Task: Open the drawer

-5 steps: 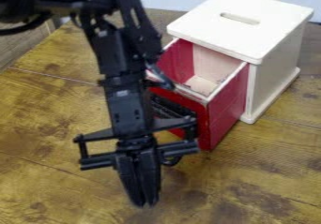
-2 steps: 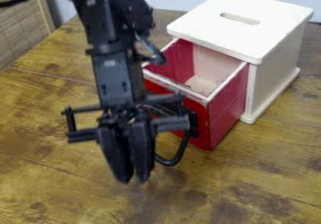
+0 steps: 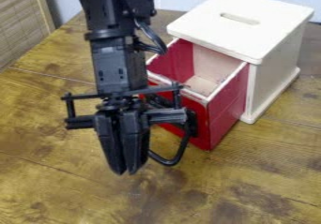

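Observation:
The red drawer stands pulled partway out of the cream-white cabinet, and its pinkish inner walls show. Its black loop handle hangs off the front, down toward the table. My gripper points straight down just left of the handle, in front of the drawer. The two dark fingers are a narrow gap apart with nothing between them, and the handle loop lies beside the right finger, not inside the grip. The arm hides the drawer's left front corner.
The cabinet sits at the back right of a worn wooden table. A woven brown panel stands at the far left edge. Bare planks run along the front and left of the gripper.
The gripper has moved left and slightly up, away from the drawer front. Its fingers, pressed to a point before, now stand slightly apart. The handle loop is free beside them.

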`<state>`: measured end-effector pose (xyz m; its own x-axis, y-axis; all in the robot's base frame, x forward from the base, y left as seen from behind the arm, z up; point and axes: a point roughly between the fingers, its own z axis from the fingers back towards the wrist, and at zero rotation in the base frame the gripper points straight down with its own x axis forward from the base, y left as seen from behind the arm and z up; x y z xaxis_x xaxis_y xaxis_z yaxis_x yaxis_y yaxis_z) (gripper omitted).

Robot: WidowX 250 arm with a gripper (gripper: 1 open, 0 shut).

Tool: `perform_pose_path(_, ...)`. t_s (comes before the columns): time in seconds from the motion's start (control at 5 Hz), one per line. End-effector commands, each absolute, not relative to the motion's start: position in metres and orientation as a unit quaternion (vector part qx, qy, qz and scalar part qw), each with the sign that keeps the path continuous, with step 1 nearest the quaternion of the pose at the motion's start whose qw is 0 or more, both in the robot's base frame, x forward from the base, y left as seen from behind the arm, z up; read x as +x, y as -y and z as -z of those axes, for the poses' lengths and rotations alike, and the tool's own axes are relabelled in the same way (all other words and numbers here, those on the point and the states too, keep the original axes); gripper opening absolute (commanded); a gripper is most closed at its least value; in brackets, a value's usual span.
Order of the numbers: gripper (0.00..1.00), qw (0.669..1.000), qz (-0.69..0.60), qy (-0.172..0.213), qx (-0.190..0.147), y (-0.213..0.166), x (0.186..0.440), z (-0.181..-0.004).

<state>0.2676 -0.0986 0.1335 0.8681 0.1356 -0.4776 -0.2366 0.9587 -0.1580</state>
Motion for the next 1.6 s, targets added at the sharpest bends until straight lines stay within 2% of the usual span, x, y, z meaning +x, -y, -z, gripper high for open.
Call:
perform_pose_path(0.0, 1.00, 0.968, -0.081, -0.213, -0.108, 0.093, 0.287, -0.140)
perform_pose_path(0.4, 1.00, 0.969, -0.061, -0.219, -0.099, 0.092, 0.317, -0.119)
perform_pose_path(0.8, 1.00, 0.970, -0.008, -0.229, -0.087, 0.095, 0.328, -0.078)
perform_pose_path(1.0, 1.00, 0.969, -0.017, -0.230, -0.090, 0.100, 0.326, -0.071)
perform_pose_path(1.4, 1.00, 0.967, -0.029, -0.235, -0.095, 0.105, 0.328, -0.075)
